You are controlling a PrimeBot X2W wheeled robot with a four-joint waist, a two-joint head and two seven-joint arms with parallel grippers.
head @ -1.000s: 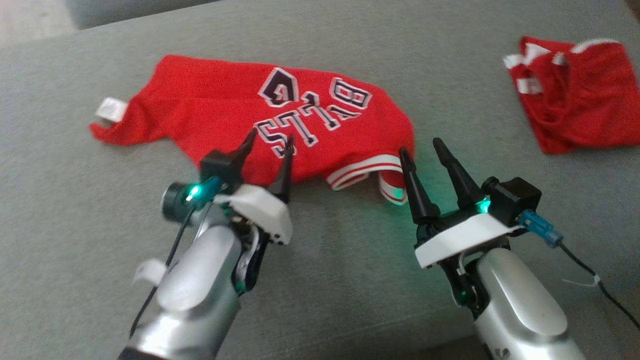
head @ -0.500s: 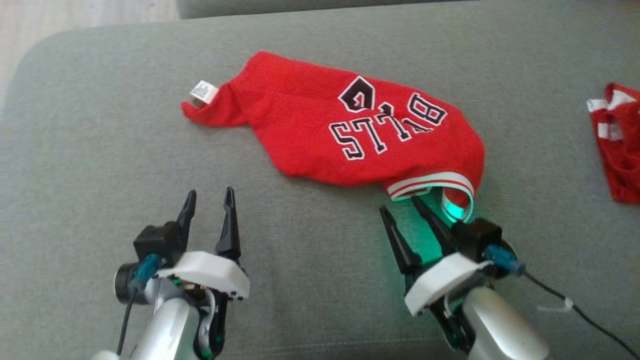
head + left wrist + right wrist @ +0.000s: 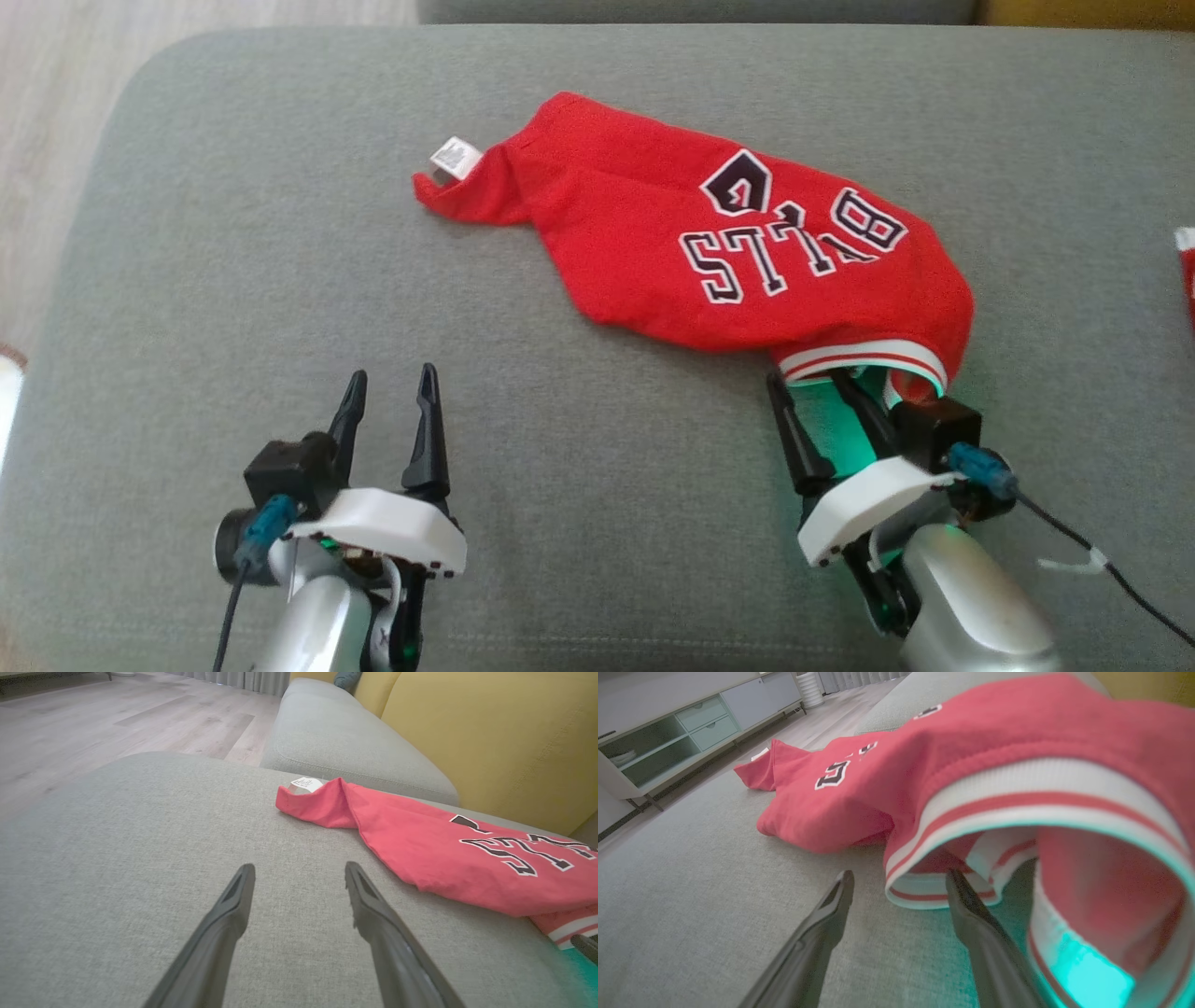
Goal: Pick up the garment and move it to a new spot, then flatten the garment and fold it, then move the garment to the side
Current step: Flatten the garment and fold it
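Both grippers stand wide and empty over the grey cushion [image 3: 233,280]: the left gripper [image 3: 392,375] apart from the jersey [image 3: 747,252], the right gripper [image 3: 808,378] nosing at its striped trim [image 3: 859,357]. Beyond, the jersey lies crumpled. A clean lift likely needs one finger under that trim before closing.

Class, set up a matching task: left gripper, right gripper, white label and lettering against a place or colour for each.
1 left gripper
2 right gripper
3 white label
4 lettering

A black, white-edged
B at the striped hem of the jersey
C over bare cushion, clear of the jersey
D at the jersey's narrow end

Pairs: 1-C, 2-B, 3-D, 4-A
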